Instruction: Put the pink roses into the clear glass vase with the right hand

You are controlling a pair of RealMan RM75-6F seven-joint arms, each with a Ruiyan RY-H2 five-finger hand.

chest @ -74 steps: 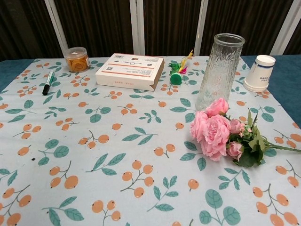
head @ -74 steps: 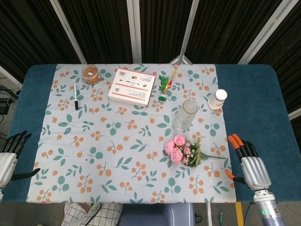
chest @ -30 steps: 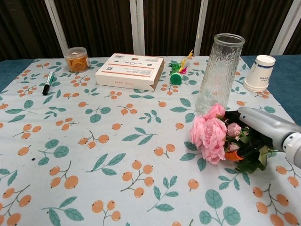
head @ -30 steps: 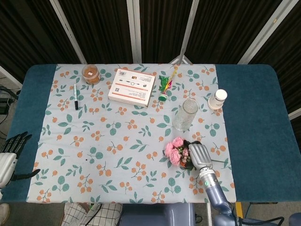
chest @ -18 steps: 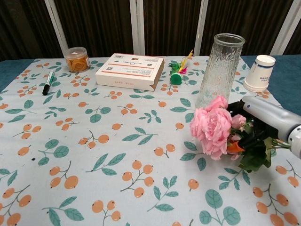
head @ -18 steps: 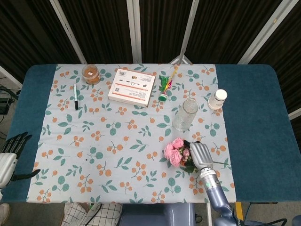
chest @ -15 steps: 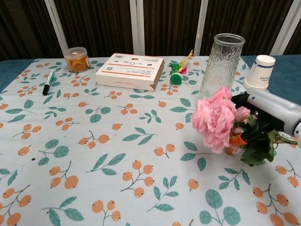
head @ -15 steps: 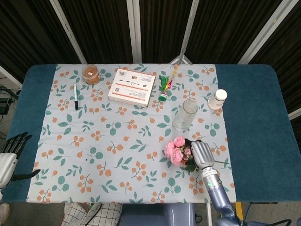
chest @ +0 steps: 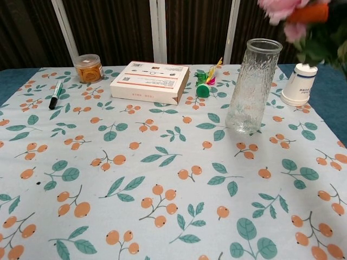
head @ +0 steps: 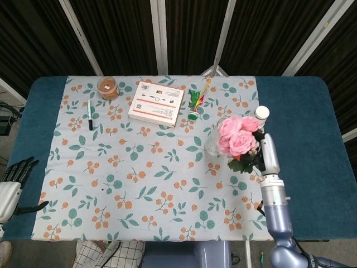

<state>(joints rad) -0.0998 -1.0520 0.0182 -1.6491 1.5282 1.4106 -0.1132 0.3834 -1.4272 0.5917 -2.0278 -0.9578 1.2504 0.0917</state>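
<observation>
My right hand (head: pixel 267 154) grips the bunch of pink roses (head: pixel 236 136) by its leafy stems and holds it lifted off the cloth. In the head view the blooms overlap the top of the clear glass vase (head: pixel 213 143), which stands upright and has nothing in it. The chest view shows the vase (chest: pixel 251 86) in full. There the roses (chest: pixel 283 8) are blurred at the top right edge, above and right of the vase's mouth, with an orange fingertip (chest: pixel 307 12) across them. My left hand (head: pixel 10 185) lies off the cloth at the table's left front, fingers spread, holding nothing.
A white paper cup (chest: pixel 300 83) stands just right of the vase. Behind the vase lie a green feathered toy (chest: pixel 205 83) and a flat white and red box (chest: pixel 150 81). An orange-filled jar (chest: pixel 88 67) and a green marker (chest: pixel 56 95) sit at the far left.
My right hand has lifted the roses off the cloth and carried them up and back to vase-mouth height. The spot by the vase where they lay is now bare. The left hand stayed still.
</observation>
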